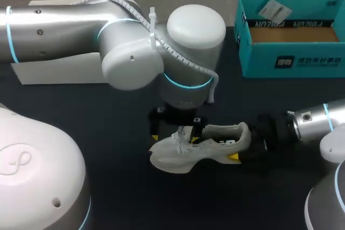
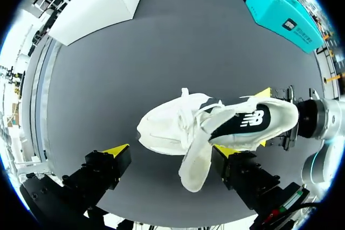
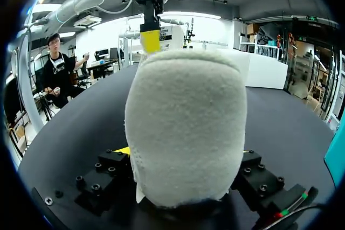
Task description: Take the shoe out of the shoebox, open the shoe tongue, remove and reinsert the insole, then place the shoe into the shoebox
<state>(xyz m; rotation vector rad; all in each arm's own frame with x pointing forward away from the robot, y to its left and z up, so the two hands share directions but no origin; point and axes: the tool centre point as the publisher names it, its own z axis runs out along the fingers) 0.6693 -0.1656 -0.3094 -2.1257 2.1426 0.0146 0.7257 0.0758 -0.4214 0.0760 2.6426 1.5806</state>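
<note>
Shoe [image 1: 172,157], white mesh sneaker: likely light, floppy upper; firm heel best hold, pinched there by right gripper [image 3: 183,152]; beneath spread left gripper [image 2: 173,151].

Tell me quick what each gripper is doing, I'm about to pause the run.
Left gripper: open, straddling the shoe.
Right gripper: shut on the shoe's heel.
</note>
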